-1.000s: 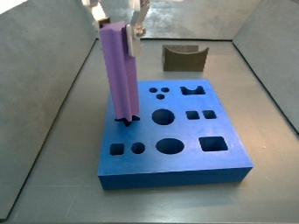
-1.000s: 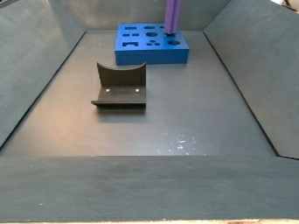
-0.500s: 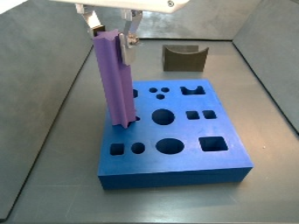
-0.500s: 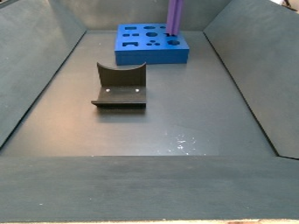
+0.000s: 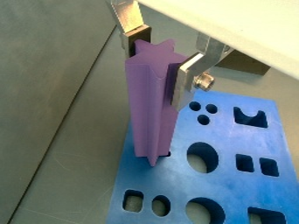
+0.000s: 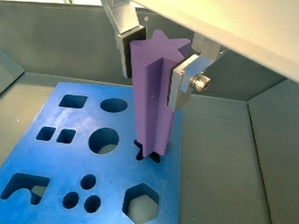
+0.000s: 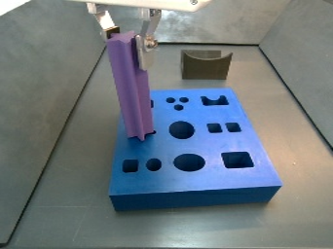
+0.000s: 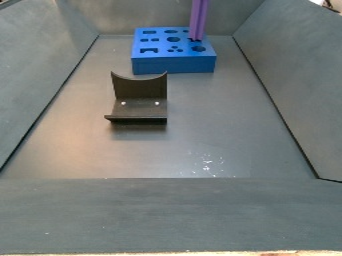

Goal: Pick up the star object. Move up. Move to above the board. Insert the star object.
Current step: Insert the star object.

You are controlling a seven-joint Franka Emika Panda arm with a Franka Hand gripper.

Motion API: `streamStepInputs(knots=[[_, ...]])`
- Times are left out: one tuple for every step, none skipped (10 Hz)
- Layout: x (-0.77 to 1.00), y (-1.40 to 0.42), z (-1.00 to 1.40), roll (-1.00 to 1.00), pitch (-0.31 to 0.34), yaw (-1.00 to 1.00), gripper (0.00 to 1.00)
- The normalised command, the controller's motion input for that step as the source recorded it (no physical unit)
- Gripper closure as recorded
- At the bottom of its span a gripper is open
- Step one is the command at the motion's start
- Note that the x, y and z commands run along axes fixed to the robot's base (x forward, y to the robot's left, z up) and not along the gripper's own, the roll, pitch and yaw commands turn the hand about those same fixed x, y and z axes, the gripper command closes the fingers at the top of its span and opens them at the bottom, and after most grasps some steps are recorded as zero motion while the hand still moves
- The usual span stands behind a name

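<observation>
The light-purple star object (image 7: pixel 130 88) is held upright with its lower end just above the star hole at one edge of the blue board (image 7: pixel 208 175). Both wrist views show its star-shaped top (image 5: pixel 152 57) (image 6: pixel 156 48) between the two silver fingers. My gripper (image 7: pixel 128 37) is closed on that top, one finger on each side. In a side view the star object (image 8: pixel 199 18) is over the board (image 8: pixel 167 60) at the far end, and the gripper is cut off above.
The dark fixture (image 7: pixel 204 64) (image 8: pixel 136 100) stands on the grey floor apart from the board. Sloping grey walls close in the floor on all sides. The cut-outs in the board (image 6: pixel 70 157) hold nothing.
The star object has come down a little closer to its hole. The gripper and the star object have moved slightly in the last half second.
</observation>
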Motion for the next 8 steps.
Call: streamStepInputs(knots=[[0.15,0.18,-0.17,-0.01,0.044,0.01,1.0],[0.11,0.0,-0.07,-0.02,0.021,0.0,1.0],[0.0,-0.06,-0.03,0.04,0.0,0.0,1.0],[0.09,-0.39,-0.44,0.31,0.0,-0.06,1.0],[0.05,-0.09,-0.13,0.02,0.0,-0.05,1.0],[0.03,0.0,-0.07,0.0,0.0,0.0,1.0],[0.51,0.11,-0.21,0.0,0.114,0.06,1.0],[0.36,0.01,-0.15,0.0,0.084,0.07,1.0]])
